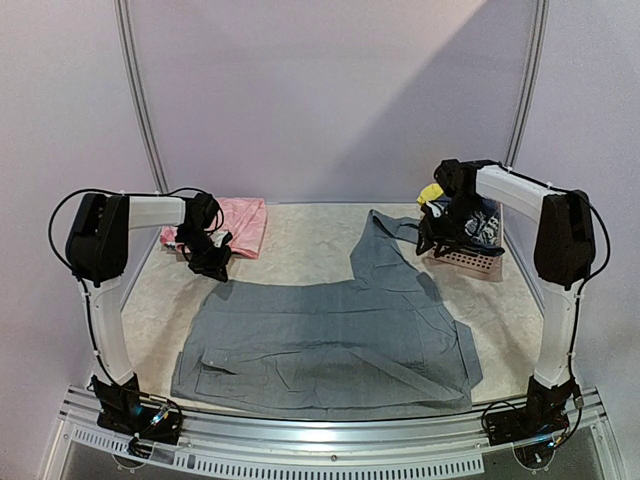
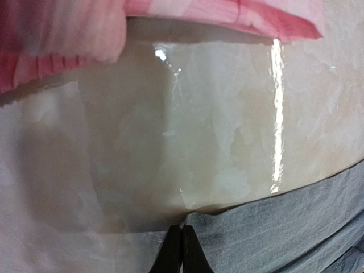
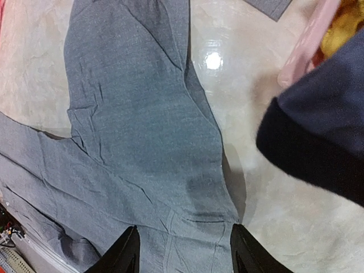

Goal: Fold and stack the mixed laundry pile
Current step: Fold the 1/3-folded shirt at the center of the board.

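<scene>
Left end effector (image 2: 182,250) angles down, closed, perhaps pinching grey shirt (image 2: 273,227).

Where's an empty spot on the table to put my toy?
Bare table shows at the back, between the pink cloth and the sleeve of the grey shirt, and on the right in front of the basket. The shirt fills the middle.

Bare table (image 1: 300,240) lies between pink cloth (image 1: 238,222) and grey shirt (image 1: 330,345)

Jaws spread, the right claw (image 3: 183,253) hangs over grey shirt (image 3: 136,125) beside navy top (image 3: 324,125).
</scene>
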Motion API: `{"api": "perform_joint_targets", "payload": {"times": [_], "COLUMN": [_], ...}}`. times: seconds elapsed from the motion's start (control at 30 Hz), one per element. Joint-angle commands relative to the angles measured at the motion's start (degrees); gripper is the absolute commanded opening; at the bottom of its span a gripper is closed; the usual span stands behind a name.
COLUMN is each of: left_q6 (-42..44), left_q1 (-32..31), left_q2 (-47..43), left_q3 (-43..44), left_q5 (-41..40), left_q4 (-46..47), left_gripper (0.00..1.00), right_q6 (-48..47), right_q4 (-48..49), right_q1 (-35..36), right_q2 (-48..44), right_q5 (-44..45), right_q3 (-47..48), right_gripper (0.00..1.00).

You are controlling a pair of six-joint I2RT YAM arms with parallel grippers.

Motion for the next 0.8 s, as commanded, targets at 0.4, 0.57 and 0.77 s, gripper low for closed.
{"api": "perform_joint_targets", "payload": {"times": [0.4,0.57,0.77], "left_q6": [0.2,0.2,0.1], "left_q1": [-0.5,-0.5,-0.5], "left_q2": [-1.0,-0.5,-0.1], "left_q3": [0.2,1.0,1.1], "left_q5": [0.0,0.1,0.2], "left_q4": [-0.3,-1.1,-1.8], "left_gripper": [0.00,0.00,0.00], "right_q6": [-2.0,-3.5,-3.5], "right_q4": [3.5,3.8,5.7], "right_q1": [1.2,2.1,2.7], "right_q2": [15.7,20.8,23.6], "right_q5": [1.4,5.2,6.0], "right_q3": [16.0,20.9,22.7], "right_gripper": [0.55,0.52,0.44]}}
